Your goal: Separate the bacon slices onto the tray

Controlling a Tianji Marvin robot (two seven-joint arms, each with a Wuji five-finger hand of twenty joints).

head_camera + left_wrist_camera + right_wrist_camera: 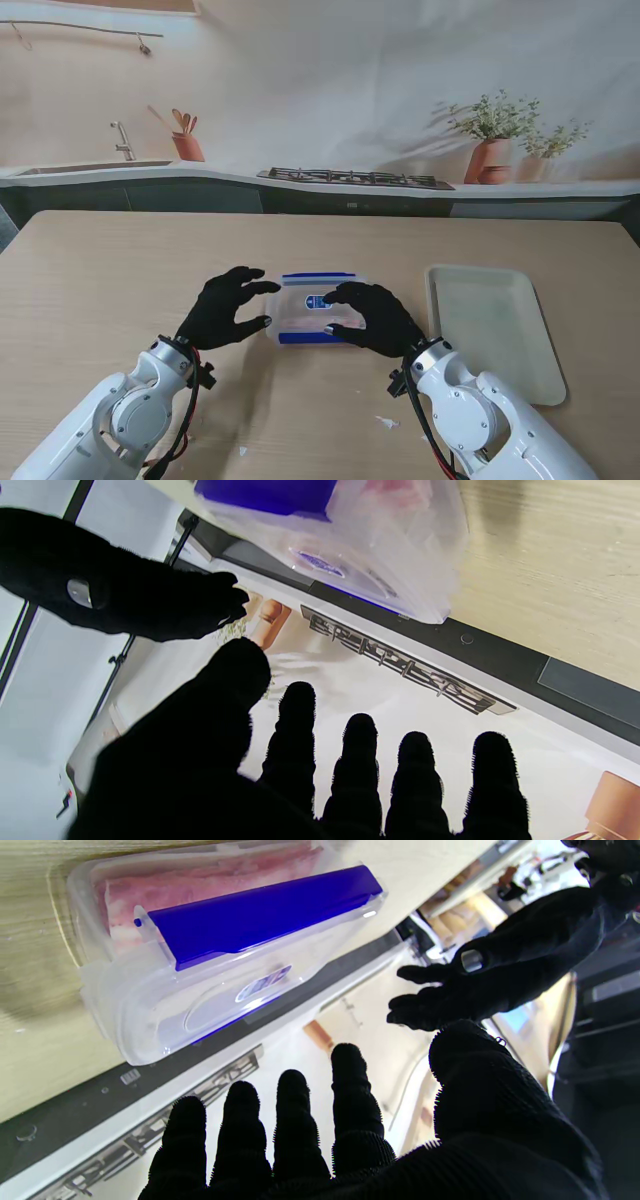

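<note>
- Since the lid still sits on the clear container (318, 308), with a blue clip along each long side, the step in hand looks like opening it; the left hand (222, 308) would do well to steady one end while the right hand (372, 318) works a clip loose, so the box does not skid across the worktop (120, 270).
- Because the clips are narrow, the judgement is that one fingertip should hook under a clip's edge rather than press on the lid; a flat push would only slide the box.
- Both hands are spread with fingers (292, 1110) apart and hold nothing; the wrist views show clear air between the fingertips and the plastic.
- From the stand's view the left hand hovers just beside the container's left end, the right hand over its right end; whether any fingertip touches the lid cannot be told.
- Pink bacon slices (200, 877) lie packed inside the container, under the lid, near the middle of the worktop towards its near edge.
- The tray (495, 325) waits bare near the worktop's right edge, just beside the right hand; none of the bacon is on it yet.
</note>
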